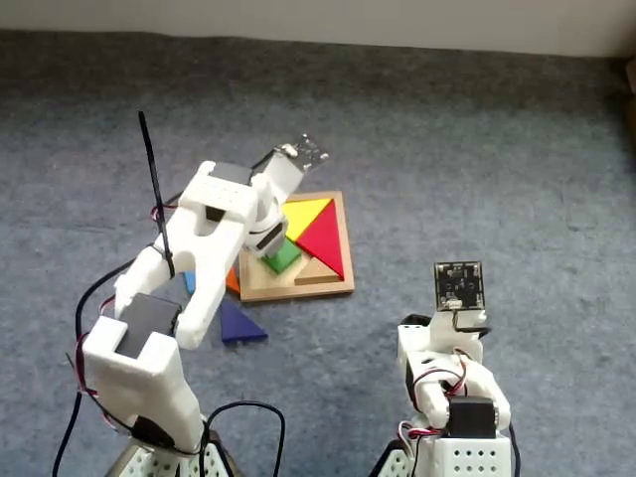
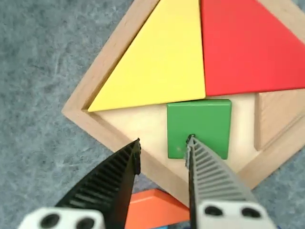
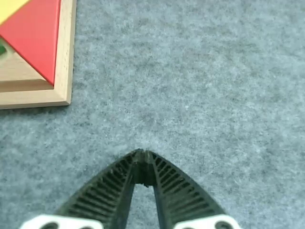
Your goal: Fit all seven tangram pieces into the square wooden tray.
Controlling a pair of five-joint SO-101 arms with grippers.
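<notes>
We see the tray (image 1: 298,292) lying flat near the middle of a grey carpet (image 1: 477,149), with a pale strip (image 1: 397,15) along the carpet's far edge. Inside it, a yellow triangle (image 2: 162,62) and a red triangle (image 2: 248,47) sit flush, touching along one edge, and a green square (image 2: 199,126) lies just beside the yellow one, with bare wood to one side of it. An orange piece (image 2: 152,207) rests on the carpet against the tray's outer rim, and a blue triangle (image 1: 238,326) lies on the carpet a little nearer the arms.

The left arm (image 1: 209,238) stretches forward and bends down over the tray. The left gripper (image 2: 164,141) hangs above the tray's left side, its jaws a moderate gap apart and holding nothing; one tip sits over the green square's edge.

The right arm (image 1: 452,388) is folded back, well apart from the tray. The right gripper (image 3: 143,155) points at bare carpet, its fingers pressed together with nothing between them.
</notes>
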